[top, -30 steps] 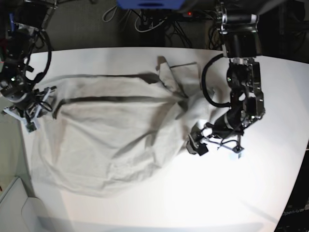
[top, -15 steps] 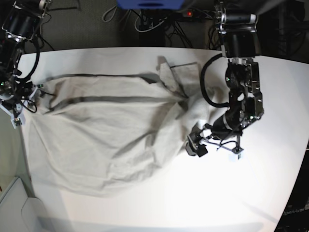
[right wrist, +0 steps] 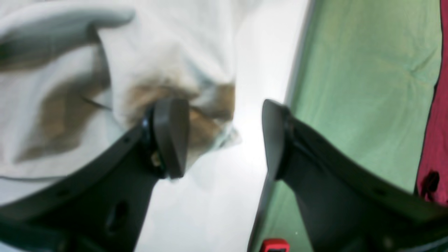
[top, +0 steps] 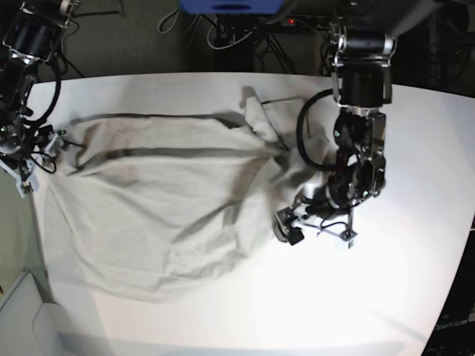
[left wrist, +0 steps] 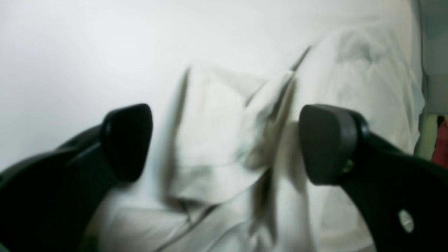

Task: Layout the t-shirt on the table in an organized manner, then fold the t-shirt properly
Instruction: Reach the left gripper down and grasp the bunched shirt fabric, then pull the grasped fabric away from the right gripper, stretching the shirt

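Rumpled t-shirt [top: 171, 200] seemingly spread on table [top: 415, 259].

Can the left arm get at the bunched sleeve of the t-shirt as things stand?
Probably yes: the left gripper is open, its fingers straddling the bunched fold of the t-shirt, with nothing gripped between them.

No readable text or labels; wrist views blurred.

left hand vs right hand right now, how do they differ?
The left hand gapes wide over a bunched fold of the t-shirt; the right hand is open more narrowly. The left sits well inside the table; the right sits at the table's edge, at the shirt's corner. Both are open and hold nothing.
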